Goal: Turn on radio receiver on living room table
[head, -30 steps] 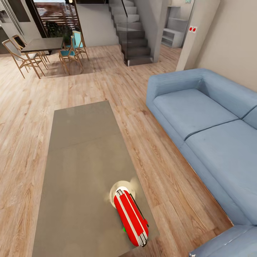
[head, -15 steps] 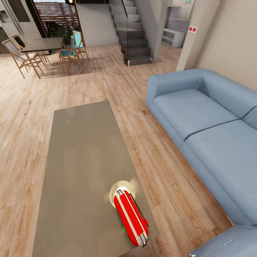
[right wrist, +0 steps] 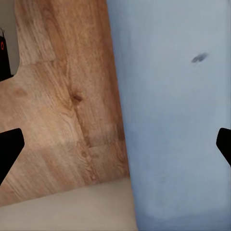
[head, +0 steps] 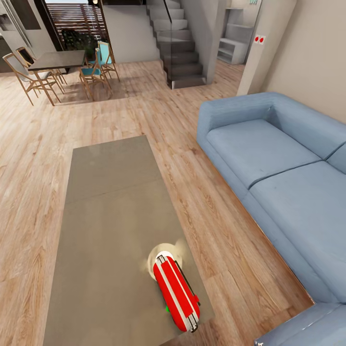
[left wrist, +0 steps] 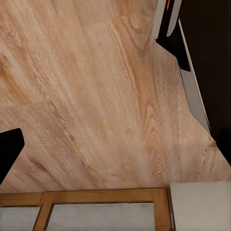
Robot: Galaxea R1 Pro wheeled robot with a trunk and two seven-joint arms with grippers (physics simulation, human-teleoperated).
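Observation:
The bright-red radio receiver with white edge stripes and a thin handle lies near the close right corner of the low grey-taupe table in the head view. A pale round patch sits at its far end and a small green spot at its near left side. Its dial face is not visible. In the left wrist view, my left gripper hangs open over wood plank floor. My right gripper is open too, its dark fingertips wide apart above floor and blue sofa fabric.
A light-blue sectional sofa runs along the table's right side, with a strip of plank floor between them. Far back stand a dark dining table with wooden chairs and a staircase. A wooden frame lies below the left gripper.

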